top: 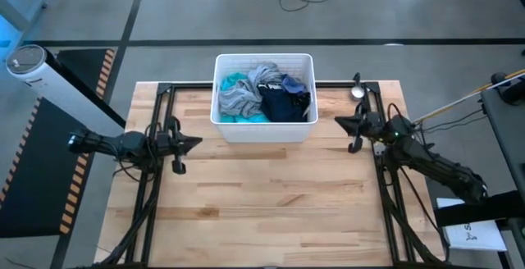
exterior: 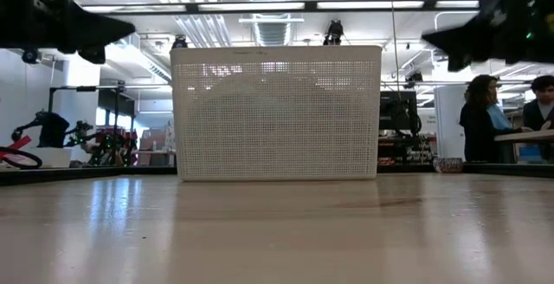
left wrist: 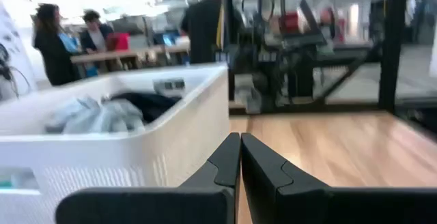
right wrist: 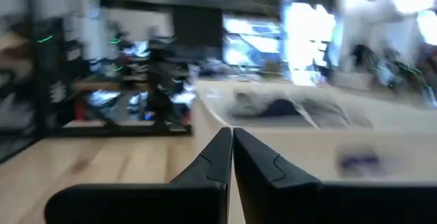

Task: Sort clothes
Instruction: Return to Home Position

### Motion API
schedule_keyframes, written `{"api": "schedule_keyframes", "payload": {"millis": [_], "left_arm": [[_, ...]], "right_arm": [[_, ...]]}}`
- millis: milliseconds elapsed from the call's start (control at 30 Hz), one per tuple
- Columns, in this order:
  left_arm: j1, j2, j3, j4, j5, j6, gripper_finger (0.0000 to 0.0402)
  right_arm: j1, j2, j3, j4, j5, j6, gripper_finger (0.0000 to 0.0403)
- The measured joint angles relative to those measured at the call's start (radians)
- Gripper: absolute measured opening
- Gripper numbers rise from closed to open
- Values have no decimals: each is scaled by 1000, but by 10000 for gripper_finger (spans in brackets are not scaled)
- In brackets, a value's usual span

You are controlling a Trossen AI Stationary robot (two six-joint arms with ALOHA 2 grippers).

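The left fingers [left wrist: 237,142] are pressed together, holding nothing, raised above the desk [top: 262,203]. The white bin [top: 262,132] stands just beyond their tips. The right fingers [right wrist: 229,136] are likewise together and bare, at the bin's other side. Between the two pairs, the clothes [top: 264,97] lie heaped inside that bin.

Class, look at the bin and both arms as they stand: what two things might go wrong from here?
1. The left hand and right hand, both shut, point toward the white bin from either side, close by; a stray inward swing might knock it.
2. The grey garment lies on top of the pile, so a hard knock might tip it out.
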Motion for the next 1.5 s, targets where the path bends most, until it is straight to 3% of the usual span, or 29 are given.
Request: {"api": "schedule_keyframes", "payload": {"millis": [100,233,400,567,767,1067,1267,1500], "left_arm": [[0,0,-12,43,-31,20,0],[0,0,-12,57,-80,31,0],[0,0,-12,63,-79,44,0],[0,0,-12,58,-123,45,0],[-1,0,-12,49,-166,44,0],[-2,0,-12,18,-165,6,0],[-3,0,-11,10,-173,2,0],[-3,2,-12,18,-175,-8,0]], "right_arm": [[20,32,-15,-14,179,34,0],[81,108,-16,117,332,-3,0],[198,242,-17,303,354,-54,0],[323,319,-17,318,374,-132,0],[378,228,-17,275,374,-186,0],[378,-108,-17,-134,351,-182,0],[377,-66,-17,-294,449,-187,0],[376,-61,-18,-272,454,-196,0]]}}
